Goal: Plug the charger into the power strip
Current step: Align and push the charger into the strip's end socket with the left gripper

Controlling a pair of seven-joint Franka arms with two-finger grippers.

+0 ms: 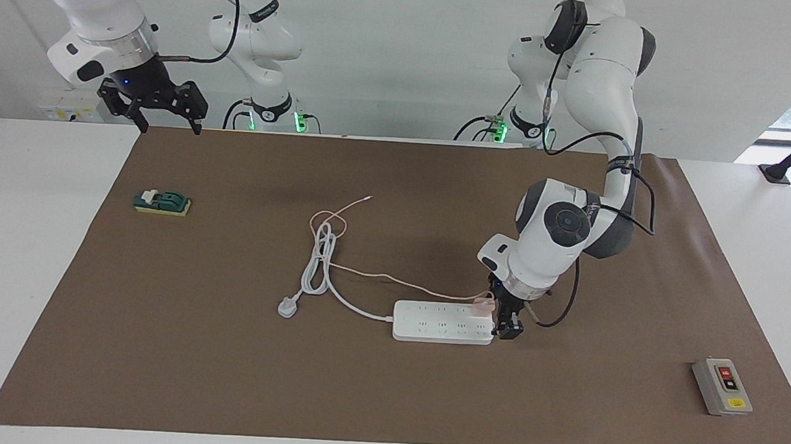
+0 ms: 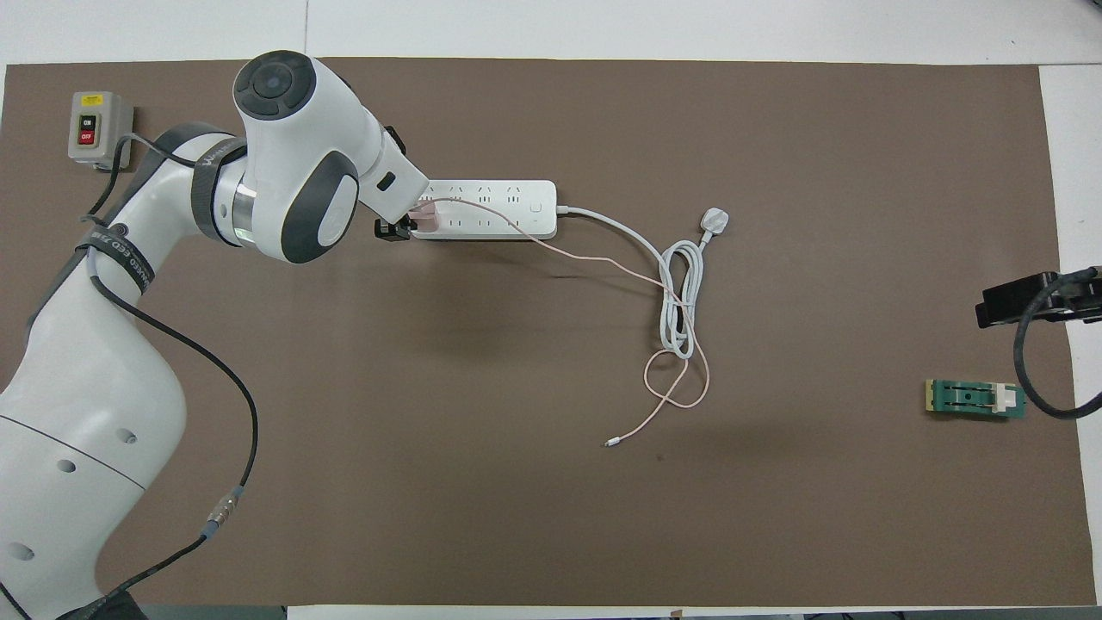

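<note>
The white power strip [image 1: 441, 322] [image 2: 499, 207] lies flat on the brown mat. The pale pink charger [image 1: 483, 304] [image 2: 424, 217] sits on top of the strip at its end toward the left arm. Its thin pink cable [image 1: 378, 276] [image 2: 603, 263] trails toward the robots. My left gripper [image 1: 507, 330] [image 2: 392, 231] is low at that same end of the strip, right beside the charger. I cannot tell whether it grips the charger. My right gripper [image 1: 162, 108] [image 2: 1033, 297] waits open and empty, raised at the mat's right edge.
The strip's thick white cord is coiled, ending in a three-pin plug [image 1: 287, 307] [image 2: 716, 220]. A green switch block [image 1: 162, 202] [image 2: 975, 399] lies toward the right arm's end. A grey box with red and black buttons [image 1: 722, 387] [image 2: 95, 127] stands toward the left arm's end.
</note>
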